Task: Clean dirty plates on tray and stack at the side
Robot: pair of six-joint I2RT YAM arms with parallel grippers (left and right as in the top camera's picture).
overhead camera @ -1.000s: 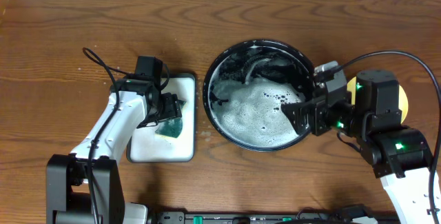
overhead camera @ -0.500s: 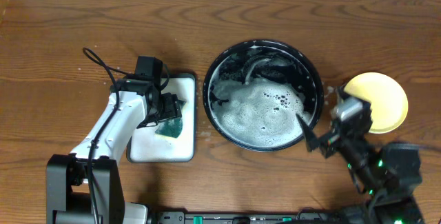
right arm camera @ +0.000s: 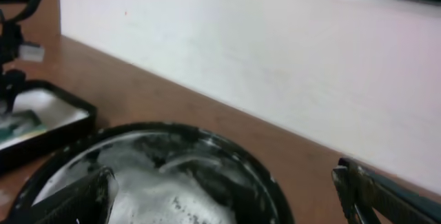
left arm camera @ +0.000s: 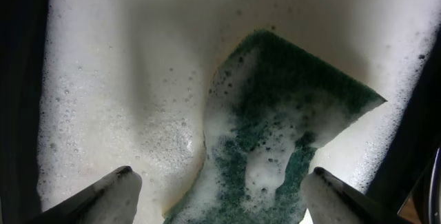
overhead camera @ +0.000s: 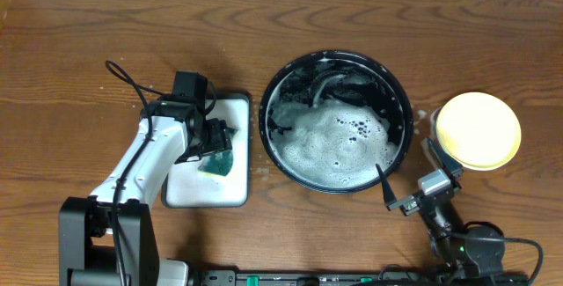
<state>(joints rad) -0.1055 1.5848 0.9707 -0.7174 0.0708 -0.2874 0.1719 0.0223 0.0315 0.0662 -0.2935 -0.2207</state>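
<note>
On the left, we see the left gripper (overhead camera: 211,136) low over the white tray (overhead camera: 189,191). Its two fingers are spread wide and hold nothing. The soapy green sponge (left arm camera: 289,134) lies under them. In the middle we see the big black tray (overhead camera: 264,119), full of foam. Next comes the right gripper (overhead camera: 412,179), near the tray's edge, wide apart too and empty. On the right, a yellow plate (overhead camera: 479,130) sits on the brown table (overhead camera: 352,22).

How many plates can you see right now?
1: a pale yellow plate on the tabletop, right of the black tray. Others may lie hidden under the tray's foam.
</note>
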